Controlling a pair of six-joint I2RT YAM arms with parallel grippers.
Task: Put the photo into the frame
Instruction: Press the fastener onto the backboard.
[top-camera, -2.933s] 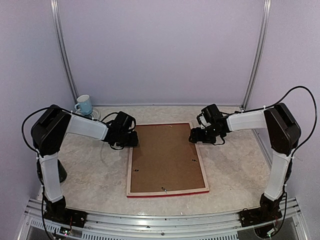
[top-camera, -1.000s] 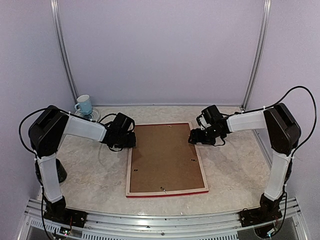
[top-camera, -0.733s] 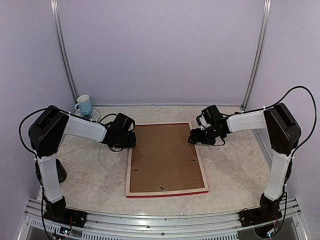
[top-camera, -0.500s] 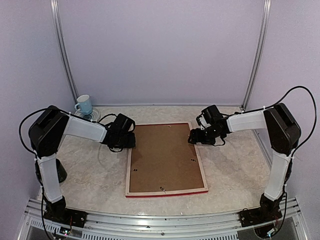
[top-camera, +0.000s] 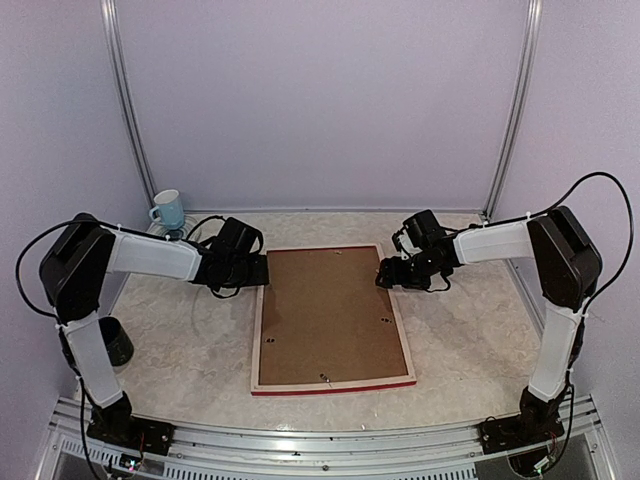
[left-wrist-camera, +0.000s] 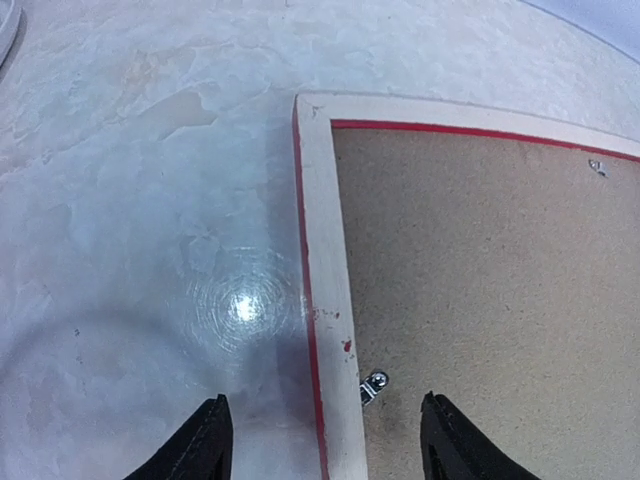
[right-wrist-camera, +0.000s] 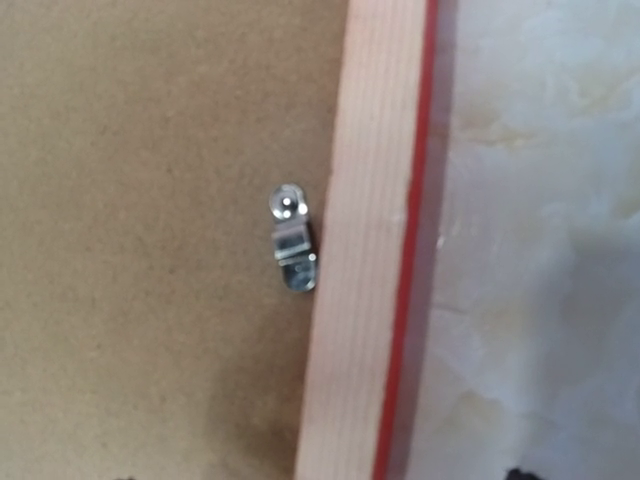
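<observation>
A large frame (top-camera: 335, 384) lies face down in the middle of a pale marbled table (top-camera: 190, 350), its red near edge toward the arm bases, with a brown backing board (top-camera: 330, 315) filling its bare wood back. Farther back, the left gripper (top-camera: 262, 272) hovers low at the frame's left bar near the far corner, fingers (left-wrist-camera: 205, 445) spread wide to either side of the bar and holding nothing. The right gripper (top-camera: 383, 277) hangs over the right bar beside a small metal clip (right-wrist-camera: 292, 245), also wide and empty; a blue mug (top-camera: 168, 210) stands at the far left.
</observation>
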